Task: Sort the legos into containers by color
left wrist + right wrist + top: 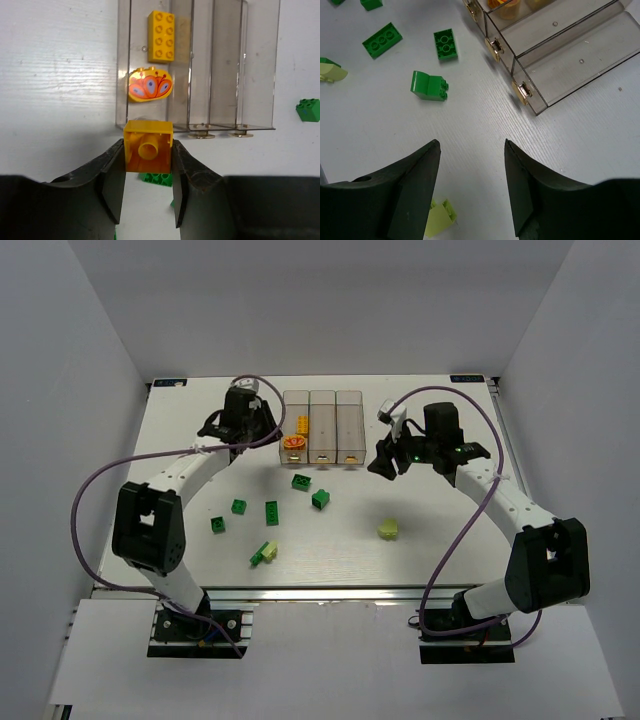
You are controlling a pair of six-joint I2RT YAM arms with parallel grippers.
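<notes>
My left gripper [252,428] [148,150] is shut on a small orange brick [148,145], held just short of the near end of the left bin [122,75]. That bin holds a long yellow brick [161,36] [300,424] and an orange printed piece [150,85] [294,443]. The three joined clear bins [322,398] [575,55] stand at the back centre; the middle and right ones look empty. My right gripper [385,462] [472,150] is open and empty above bare table, right of the bins. Green bricks [301,481] [429,85] lie loose.
More green bricks lie mid-table [321,499] [271,512] [239,506] [217,525]. Pale yellow-green bricks lie at the front [264,553] and right [388,529] [440,217]. A green brick [156,178] lies under my left jaws. White walls enclose the table.
</notes>
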